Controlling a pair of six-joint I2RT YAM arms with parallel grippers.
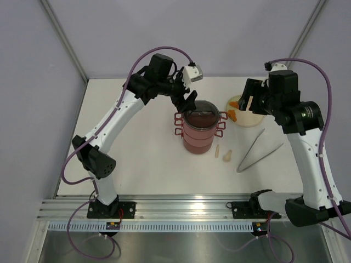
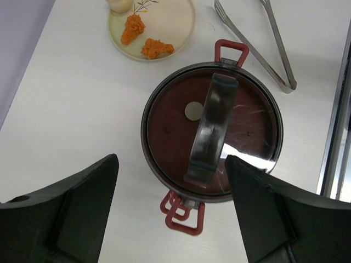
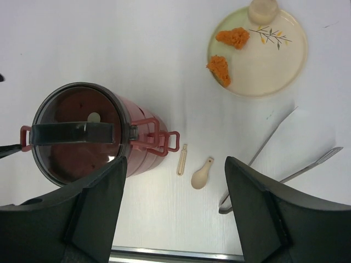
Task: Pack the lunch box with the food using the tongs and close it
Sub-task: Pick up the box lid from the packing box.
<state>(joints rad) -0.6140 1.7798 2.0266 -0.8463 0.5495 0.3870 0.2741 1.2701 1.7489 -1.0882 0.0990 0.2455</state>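
The lunch box (image 1: 200, 130) stands as a stack of dark-red tiers mid-table, its top lid (image 2: 170, 131) on and a grey handle (image 2: 211, 129) across it. My left gripper (image 1: 189, 102) hovers open just above its far-left rim, empty in the left wrist view (image 2: 171, 208). Two orange pieces of food (image 3: 233, 37) (image 3: 219, 68) lie on the cream plate (image 3: 274, 60). My right gripper (image 1: 248, 102) hangs open over that plate with nothing between its fingers (image 3: 175, 213). The silver tongs (image 1: 258, 150) lie flat on the table, right of the box.
A small beige spoon (image 3: 202, 174) and a slim beige stick (image 3: 182, 160) lie between the box and the tongs. A beige cup-like thing (image 3: 263, 8) sits at the plate's far rim. The metal rail (image 1: 175, 208) runs along the near edge.
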